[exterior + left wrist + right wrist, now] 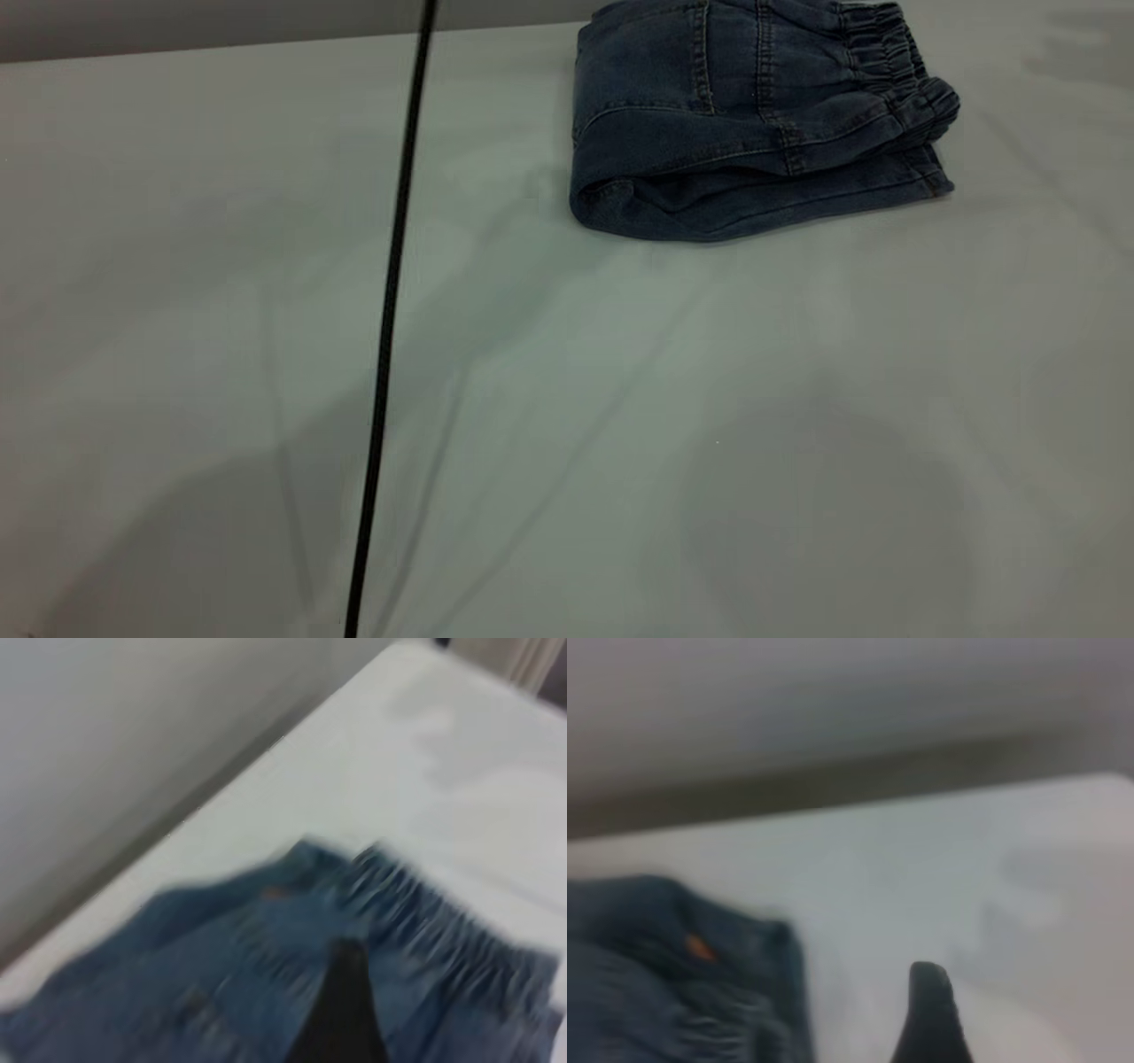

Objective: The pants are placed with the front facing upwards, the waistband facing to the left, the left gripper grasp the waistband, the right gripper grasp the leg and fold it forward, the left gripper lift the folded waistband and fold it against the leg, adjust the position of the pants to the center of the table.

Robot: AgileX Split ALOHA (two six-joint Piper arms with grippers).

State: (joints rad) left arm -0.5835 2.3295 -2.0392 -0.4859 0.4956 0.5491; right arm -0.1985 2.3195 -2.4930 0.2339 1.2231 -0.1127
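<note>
Pants (753,115): blue denim, folded into a compact bundle, lying flat near the tabletop's far edge, right of centre in the exterior view; its upper part is cut off by that view's top edge.
Waistband (895,66): gathered elastic, on the bundle's right side, resting on top of the folded layers.
Fold: rounded doubled edge faces the left side, lower layers showing beneath it.
Seams: two stitched lines run across the top layer.
Tabletop (567,425): pale grey, smooth, with soft shadows across the near half.
Cable (390,301): thin, black, crossing the exterior view from top to bottom, left of the pants.
Left tool (341,1010): not seen in the exterior view; the left wrist view shows one dark finger (341,1010) above the denim, beside the ruched waistband. Contact with the cloth cannot be told. Opening: cannot tell.
Right tool (932,1014): not seen in the exterior view; the right wrist view shows one dark fingertip (932,1014) over bare tabletop, apart from the denim. Nothing seen in its grip. Opening: cannot tell.
Orange mark (700,946): small, on the denim, right wrist view.
</note>
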